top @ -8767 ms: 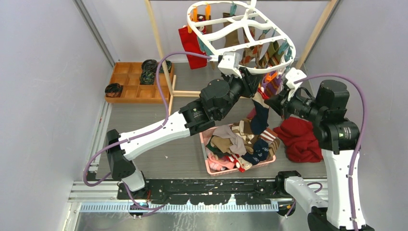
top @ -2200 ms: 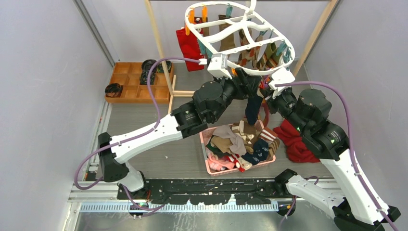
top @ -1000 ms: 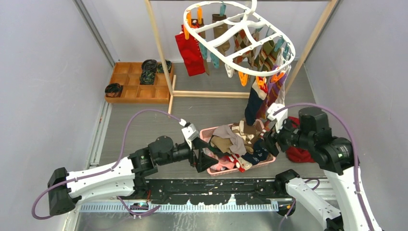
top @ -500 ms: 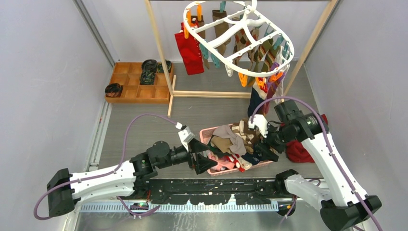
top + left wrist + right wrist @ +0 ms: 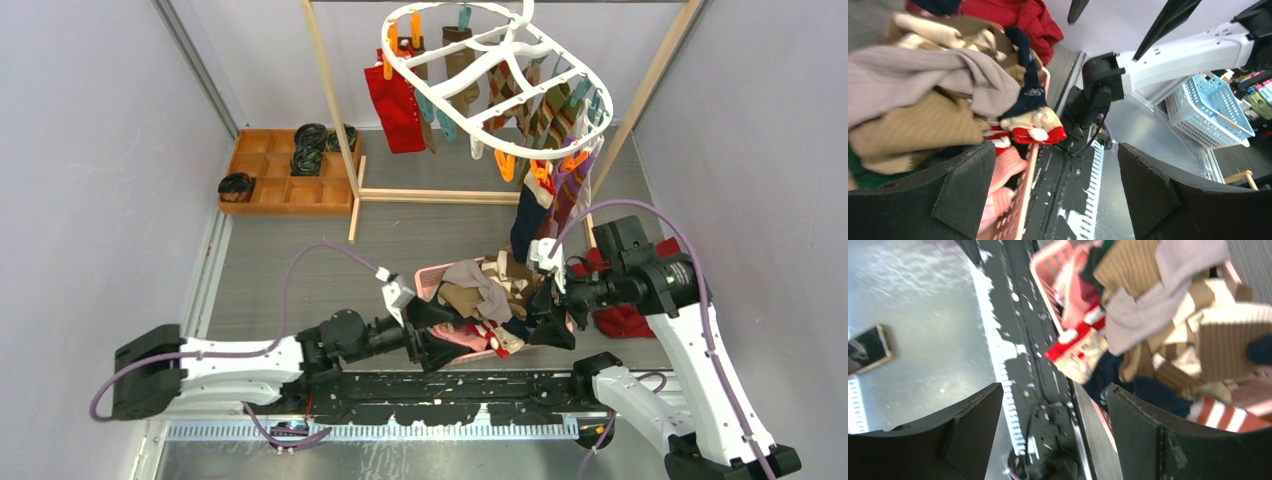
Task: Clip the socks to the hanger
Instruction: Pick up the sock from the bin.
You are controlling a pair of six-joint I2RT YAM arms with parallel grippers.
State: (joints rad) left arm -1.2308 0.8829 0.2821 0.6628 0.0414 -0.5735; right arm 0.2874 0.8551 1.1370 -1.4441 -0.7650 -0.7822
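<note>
Socks point(image 5: 490, 290) mostly piled in pink basket point(image 5: 478, 352), near table edge, about 6 o'clock from hanger point(image 5: 415, 88). Hanger up at 12 o'clock on wood rack point(image 5: 330, 110), tilted. Several socks already pegged along its 3 to 5 o'clock side point(image 5: 545, 120). One navy sock point(image 5: 525, 215) dangles from the lowest pegs, over the basket's far edge.

Left gripper point(image 5: 430, 330) low at basket's 8 o'clock corner, pointing across toward 3 o'clock. Fingers spread wide, nothing between them. Left wrist view: gripper point(image 5: 1057, 150) gapes just outside basket rim point(image 5: 1020, 210), and the grey, tan, navy and red-white socks point(image 5: 938, 95) sit off to its 10 o'clock, untouched.

Right gripper point(image 5: 548, 320) at basket's 4 o'clock corner, also spread wide, gripping nothing. Right wrist view is blurred: gripper point(image 5: 1054, 390) hangs just beside the pile point(image 5: 1158, 315), with basket rim point(image 5: 1048, 270) at 12 o'clock.

Red cloth point(image 5: 625, 315) heaped on table at basket's 3 o'clock. Wooden tray point(image 5: 280, 170) at 10 o'clock holds black rolls point(image 5: 308, 150).
</note>
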